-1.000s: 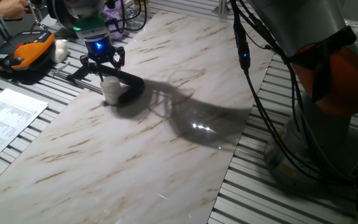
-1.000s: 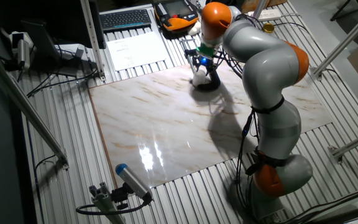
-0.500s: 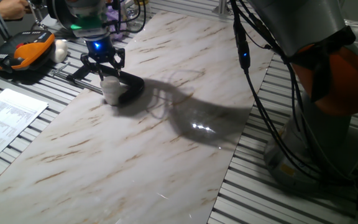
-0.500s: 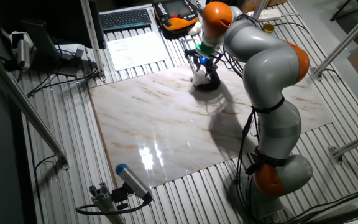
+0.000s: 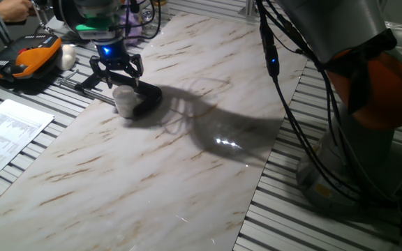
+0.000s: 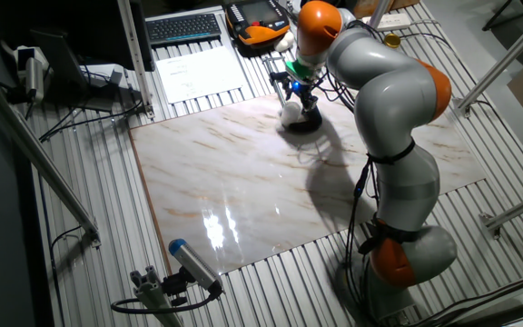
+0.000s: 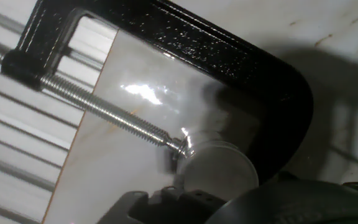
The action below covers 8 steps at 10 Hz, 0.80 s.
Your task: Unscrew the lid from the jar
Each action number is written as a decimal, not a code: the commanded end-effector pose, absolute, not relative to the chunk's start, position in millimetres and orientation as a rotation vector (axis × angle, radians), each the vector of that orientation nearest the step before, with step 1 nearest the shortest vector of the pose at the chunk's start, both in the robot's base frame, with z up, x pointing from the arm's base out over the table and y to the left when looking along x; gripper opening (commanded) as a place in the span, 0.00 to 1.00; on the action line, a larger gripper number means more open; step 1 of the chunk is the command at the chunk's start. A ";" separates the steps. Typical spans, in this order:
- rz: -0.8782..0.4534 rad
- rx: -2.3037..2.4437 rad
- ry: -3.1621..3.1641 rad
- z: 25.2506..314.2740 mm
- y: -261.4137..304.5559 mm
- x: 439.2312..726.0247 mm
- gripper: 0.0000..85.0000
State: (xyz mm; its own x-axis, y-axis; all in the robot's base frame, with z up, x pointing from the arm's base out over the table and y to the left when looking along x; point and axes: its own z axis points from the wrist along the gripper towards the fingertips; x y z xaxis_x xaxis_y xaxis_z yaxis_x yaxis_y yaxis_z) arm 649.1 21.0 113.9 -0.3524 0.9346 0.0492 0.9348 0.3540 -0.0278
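One jar (image 5: 125,100), small and whitish, stands at the marble slab's (image 5: 187,160) far-left edge, pinned by a black C-clamp (image 7: 185,46), presumably so it cannot turn. Lid (image 7: 219,169) still seated on top. Gripper (image 5: 116,75) just above it, fingers spread, holding nothing. Orange pendant (image 5: 26,56) beyond, far left.

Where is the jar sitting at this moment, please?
In one fixed view the jar stands at the marble slab's far left edge, held in a black C-clamp, directly below the gripper.
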 end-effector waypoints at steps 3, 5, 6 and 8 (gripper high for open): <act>-0.032 -2.689 -1.539 114.6 20.7 648.9 1.00; -0.031 -2.725 -1.499 115.3 20.7 648.5 1.00; -0.041 -2.750 -1.455 115.1 20.8 648.3 1.00; -0.065 -2.771 -1.407 115.5 20.6 648.5 0.80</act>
